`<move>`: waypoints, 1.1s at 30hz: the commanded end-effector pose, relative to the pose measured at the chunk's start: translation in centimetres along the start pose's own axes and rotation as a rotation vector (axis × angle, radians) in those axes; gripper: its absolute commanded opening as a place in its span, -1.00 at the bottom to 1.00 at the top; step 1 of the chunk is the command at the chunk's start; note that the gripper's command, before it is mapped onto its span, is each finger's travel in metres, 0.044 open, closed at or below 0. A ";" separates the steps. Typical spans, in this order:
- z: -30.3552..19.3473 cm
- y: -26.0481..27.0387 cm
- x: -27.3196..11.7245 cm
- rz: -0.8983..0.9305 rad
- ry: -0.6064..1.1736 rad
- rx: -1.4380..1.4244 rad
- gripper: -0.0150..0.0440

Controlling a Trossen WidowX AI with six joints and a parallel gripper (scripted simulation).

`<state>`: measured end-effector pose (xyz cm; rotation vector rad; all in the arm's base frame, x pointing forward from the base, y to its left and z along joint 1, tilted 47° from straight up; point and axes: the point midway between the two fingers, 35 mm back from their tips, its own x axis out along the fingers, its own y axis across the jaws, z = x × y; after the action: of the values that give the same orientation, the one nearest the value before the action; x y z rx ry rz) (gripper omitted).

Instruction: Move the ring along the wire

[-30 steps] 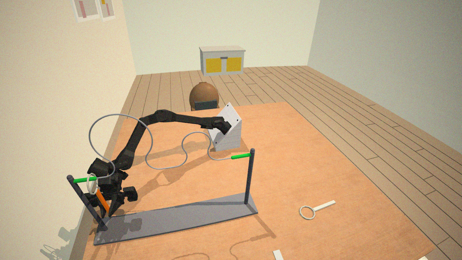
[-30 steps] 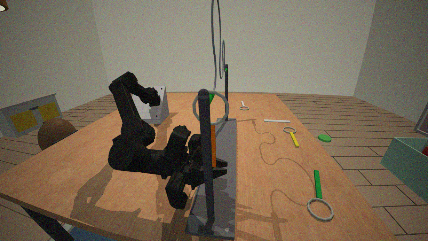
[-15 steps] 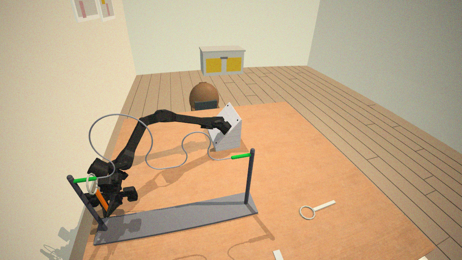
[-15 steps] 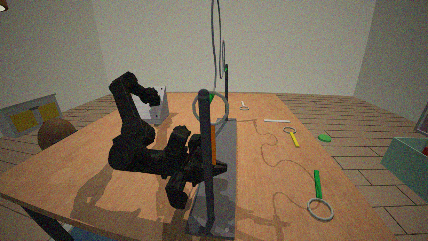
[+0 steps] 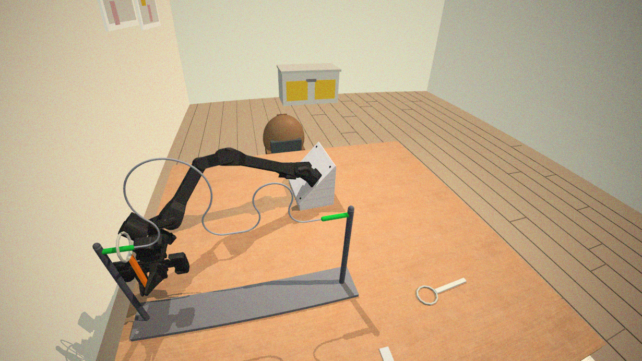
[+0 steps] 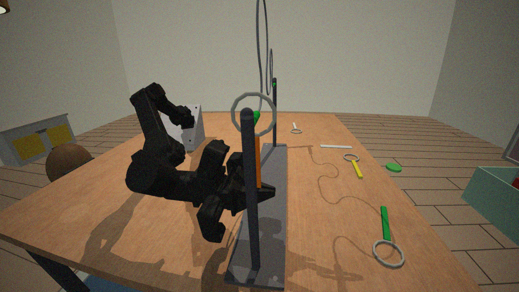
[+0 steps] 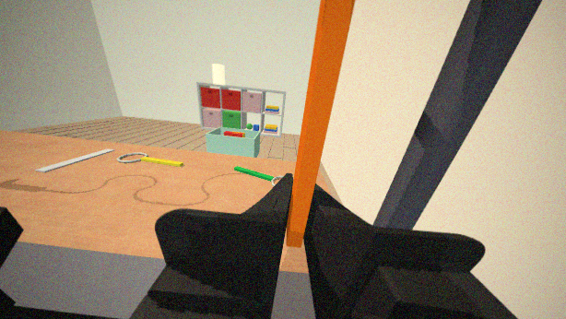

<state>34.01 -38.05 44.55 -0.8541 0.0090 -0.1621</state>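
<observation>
The ring (image 5: 117, 248) (image 6: 274, 113) surrounds the green part (image 5: 108, 251) (image 6: 256, 116) beside the left post (image 5: 118, 278) (image 6: 249, 174) (image 7: 438, 115). That green part runs through about the ring's middle, with no contact visible. My gripper (image 5: 145, 287) (image 6: 269, 190) (image 7: 295, 179) is shut on the orange handle (image 5: 138, 269) (image 6: 258, 159) (image 7: 318, 106) near its lower end. The handle tilts below the ring in the top view. The grey wire (image 5: 211, 195) (image 6: 258, 36) loops up and dips toward the other green part (image 5: 334, 217) (image 6: 274, 84) at the right post (image 5: 346, 247) (image 6: 274, 120).
The posts stand on a grey base (image 5: 251, 300) (image 6: 272, 217). My gripper is close to the left post. A white slanted block (image 5: 321, 193) (image 6: 195, 134) stands behind the wire. Loose rings with white (image 5: 451, 286), yellow (image 6: 356, 168) and green (image 6: 385, 223) handles lie on the table.
</observation>
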 end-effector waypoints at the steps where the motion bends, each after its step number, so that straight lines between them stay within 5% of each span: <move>1: -0.3 0.2 0.1 0.002 0.006 0.001 -1.00; 33: -0.3 0.7 -0.2 0.002 0.027 0.001 -1.00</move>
<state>34.07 -37.84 44.16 -0.8517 0.0167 -0.1640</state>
